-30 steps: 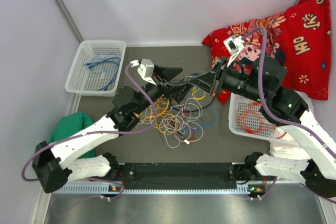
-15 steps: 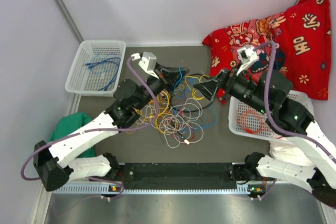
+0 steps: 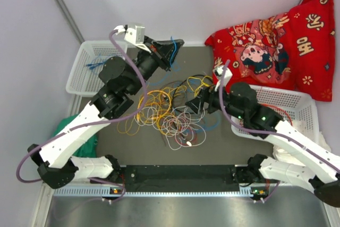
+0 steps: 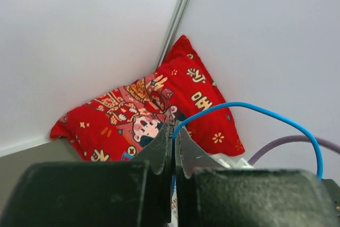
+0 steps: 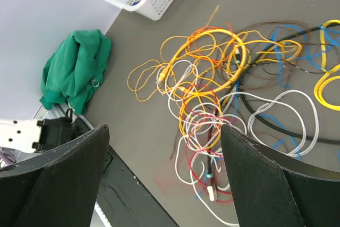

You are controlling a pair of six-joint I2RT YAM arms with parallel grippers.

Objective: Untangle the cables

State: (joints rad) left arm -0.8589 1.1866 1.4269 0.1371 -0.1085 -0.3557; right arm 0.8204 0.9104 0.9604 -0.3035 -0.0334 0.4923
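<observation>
The cables (image 3: 170, 112) lie in a loose tangle of yellow, orange, white, red, blue and black loops on the dark mat. My left gripper (image 3: 172, 47) is raised high over the back of the tangle, shut on a thin blue cable (image 4: 249, 107) that arches out to the right of its tips (image 4: 174, 131). My right gripper (image 3: 194, 104) hovers over the right side of the tangle, jaws wide apart with nothing between them. In the right wrist view the tangle (image 5: 212, 94) lies below the open gripper (image 5: 163, 127), and a small white plug end (image 5: 211, 191) shows near the front.
A white basket (image 3: 74, 78) with a blue cable stands back left. Another white basket (image 3: 308, 99) with a red cable sits at the right. A red cushion (image 3: 287, 41) leans in the back right corner. A green cloth (image 3: 66, 126) lies at left, and a black rail (image 3: 175, 176) borders the front.
My left gripper has shut on the blue cable and risen toward the back left, pulling it up. My right gripper has opened and moved down toward the near right of the tangle.
</observation>
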